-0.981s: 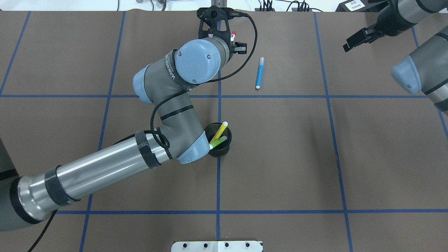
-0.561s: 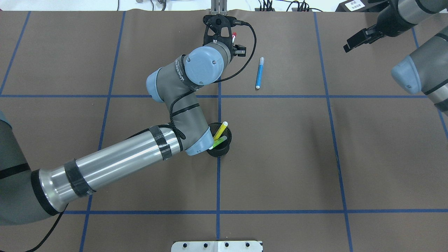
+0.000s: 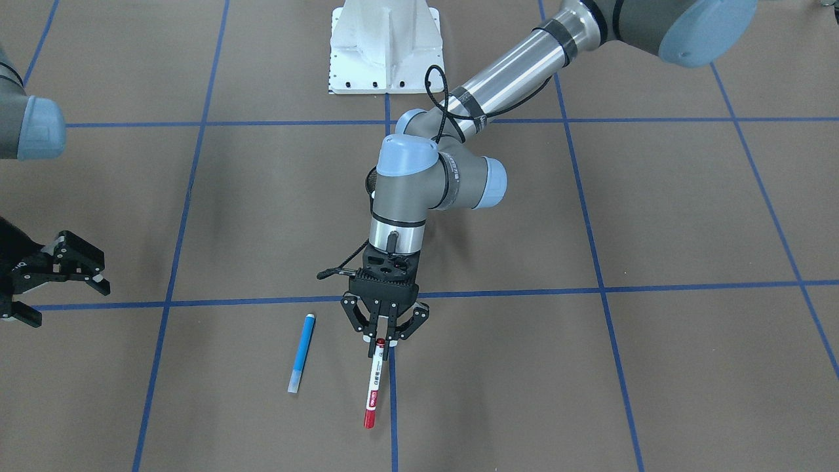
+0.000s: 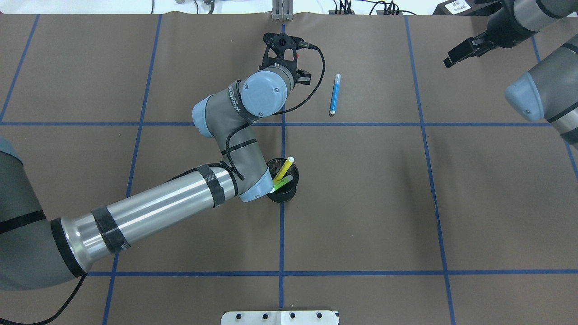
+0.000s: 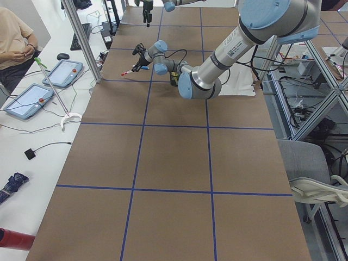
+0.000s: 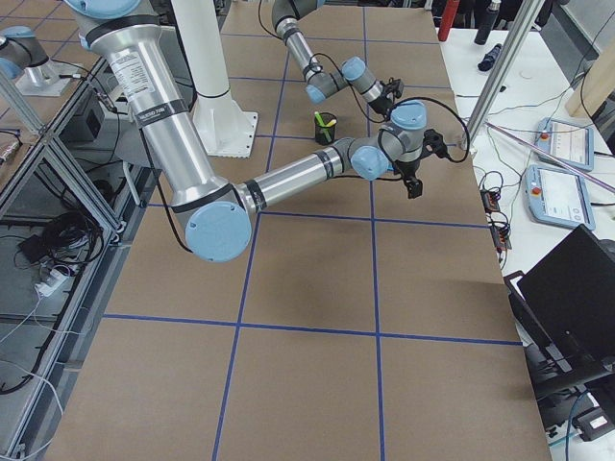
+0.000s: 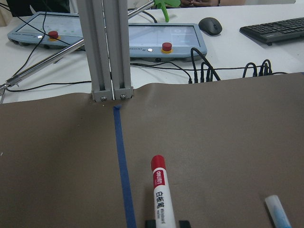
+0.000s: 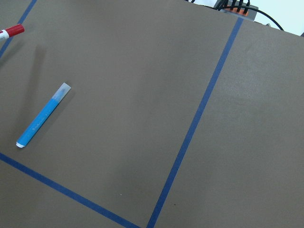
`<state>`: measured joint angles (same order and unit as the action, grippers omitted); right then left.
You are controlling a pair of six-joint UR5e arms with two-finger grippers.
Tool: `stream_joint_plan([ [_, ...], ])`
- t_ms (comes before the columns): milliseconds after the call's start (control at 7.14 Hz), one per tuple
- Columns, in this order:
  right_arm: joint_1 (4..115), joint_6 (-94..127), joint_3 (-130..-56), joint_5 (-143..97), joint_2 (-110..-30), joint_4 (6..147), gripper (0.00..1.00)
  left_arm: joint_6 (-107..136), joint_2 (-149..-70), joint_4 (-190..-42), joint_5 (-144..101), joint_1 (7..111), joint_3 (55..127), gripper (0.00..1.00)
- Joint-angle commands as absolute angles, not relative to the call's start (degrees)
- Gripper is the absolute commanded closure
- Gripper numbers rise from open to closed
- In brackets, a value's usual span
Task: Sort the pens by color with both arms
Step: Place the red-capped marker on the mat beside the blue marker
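- Black and narrow-set, my left gripper (image 3: 385, 339) pinches the red-ended white pen (image 3: 373, 385) by one end. The rest of the pen sticks out past the fingers towards the table's far edge. Its shadow in the right wrist view suggests it is off the table (image 4: 361, 203).
- Just beside it, the blue pen (image 3: 301, 353) lies flat on the table, touching nothing.
- Back near the table's middle, the yellow pen (image 4: 284, 169) and green pen (image 4: 283, 182) lean together in the black mesh cup (image 4: 283, 194).
- My right gripper (image 3: 64, 298) hangs wide apart and empty near the far corner on its own side.
- I judge the sort only partly done. One pen is in hand, blue is not yet picked up, and yellow and green share a cup. I see no marked drop spots, so I cannot tell where each colour goes.
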<state>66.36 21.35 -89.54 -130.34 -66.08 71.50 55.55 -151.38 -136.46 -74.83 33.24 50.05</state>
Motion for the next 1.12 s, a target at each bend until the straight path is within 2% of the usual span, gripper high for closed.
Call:
stream_joint_plan([
  [0, 66.4, 21.2, -89.5, -130.3, -66.1, 71.5, 0.01, 55.4, -151.4, -136.5, -74.9, 32.4, 49.8, 0.63],
  [140, 66.4, 21.2, -89.5, -130.3, -66.2, 71.5, 0.01, 55.4, -151.4, -136.5, -74.8, 32.4, 49.9, 0.53],
  [280, 66.4, 21.2, -89.5, -130.3, -66.2, 71.5, 0.01, 54.9, -151.3, -136.5, -74.8, 32.3, 50.4, 0.35],
  [420, 66.4, 21.3, -89.5, -130.3, -66.1, 71.5, 0.01, 54.9, -151.4, -136.4, -75.0, 32.4, 50.6, 0.12],
  [561, 66.4, 21.4, -89.6, -130.3, -66.1, 71.5, 0.01, 54.5, -151.4, -136.2, -75.1, 32.4, 51.7, 0.01],
  [701, 66.4, 21.6, -89.8, -130.3, -65.9, 71.5, 0.01, 54.4, -151.2, -135.0, -75.1, 32.6, 53.9, 0.01],
  [981, 66.4, 22.1, -90.4, -130.6, -65.7, 72.2, 0.01, 54.4, -148.1, -121.5, -77.1, 33.0, 63.8, 0.01],
])
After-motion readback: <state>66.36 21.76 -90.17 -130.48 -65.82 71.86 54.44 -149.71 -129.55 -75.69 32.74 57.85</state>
